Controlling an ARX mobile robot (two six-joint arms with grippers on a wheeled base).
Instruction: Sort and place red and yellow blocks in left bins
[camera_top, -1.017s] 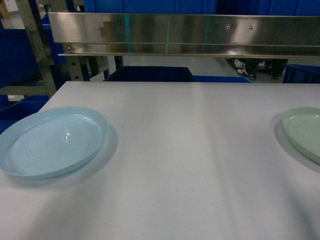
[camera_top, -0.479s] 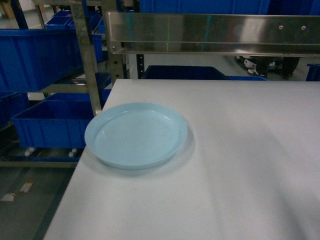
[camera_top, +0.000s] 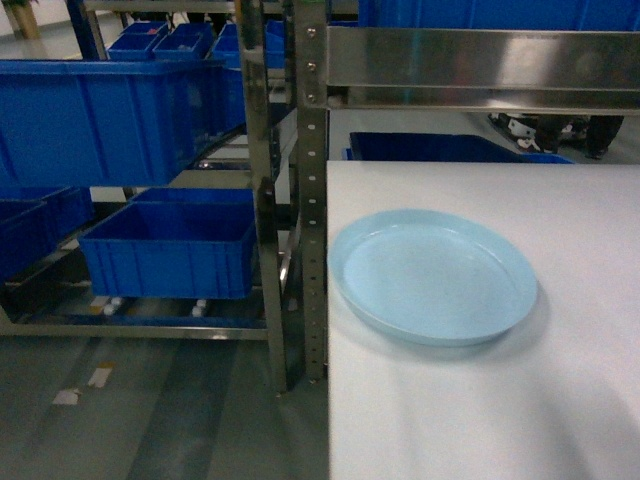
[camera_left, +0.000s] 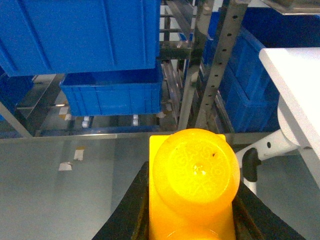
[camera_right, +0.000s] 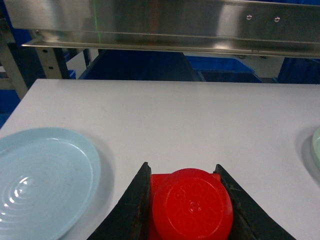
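Over on the left of the head view, the rack of large deep bright-blue plastic crates (camera_top: 170, 245) fills the frame behind the metal shelf uprights (camera_top: 310, 190), one crate low near the floor and a bigger one (camera_top: 100, 120) up on the shelf above it. Neither arm shows in that view. The left wrist view tells more: the left hand (camera_left: 192, 210) is clamped on the translucent orange-yellow studded plastic brick (camera_left: 194, 172), black jaws pressed to either flank, the brick hanging out over the grey floor with the low crate ahead in the upper middle of the frame. Moving right, the shallow round pale blue plate (camera_top: 432, 275) sits bare on the white counter (camera_top: 560, 400), near its left edge. In the right wrist view the right hand (camera_right: 187, 210) is closed on the small solid red block (camera_right: 191, 204), hovering above the counter just right of that plate. Both pieces look light, rigid and glossy, so my read is they could slip; flat side walls below the studs are the sensible place to pinch, as both hands do now. Neither block is in a crate yet.
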